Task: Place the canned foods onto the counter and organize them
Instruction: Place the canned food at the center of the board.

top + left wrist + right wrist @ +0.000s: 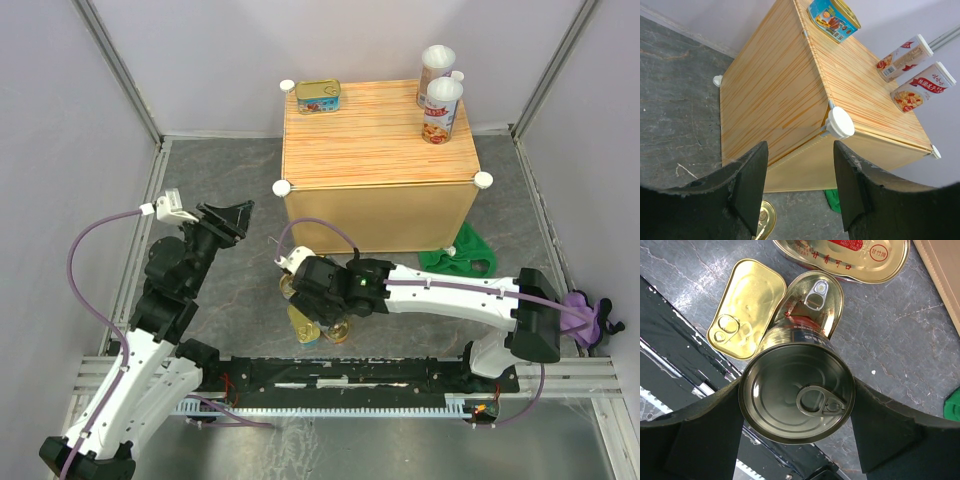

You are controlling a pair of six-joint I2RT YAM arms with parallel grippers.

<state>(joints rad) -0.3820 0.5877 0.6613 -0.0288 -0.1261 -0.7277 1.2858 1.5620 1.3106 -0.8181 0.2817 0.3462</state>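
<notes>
Standing at the far middle of the grey floor (pixel 220 170): counter (pixel 380 150), a light-wood box with a striped top and white knobs at the corners.

On the counter, far left corner: one rectangular tin (pixel 318 96), gold lid, blue label, lying flat.

On the counter, far right corner: two white-lidded cans (pixel 436 72) (pixel 442 108), upright, one just beside the other.

Right gripper (pixel 305 285): low over the floor, near the counter's near left side. Its fingers (pixel 700 440) press on both sides of a round can (pixel 796 399), dark-walled, whose silver top and pull ring face the wrist camera.

On the floor under that can, close together:
- gold rectangular tin (pixel 747 307), lid up, on the left;
- oval gold tin (pixel 815 300), ring pull showing, partly hidden by the held can;
- second oval tin (pixel 850 252), red label, cut by the edge of the wrist view.

Green cloth (pixel 458 255): crumpled on the floor at the counter's near right corner.

Left gripper (pixel 232 215): raised to the left of the counter. Its fingers stand moderately apart with nothing between them. The wrist view looks at the counter's near left knob (pixel 840 122).
</notes>
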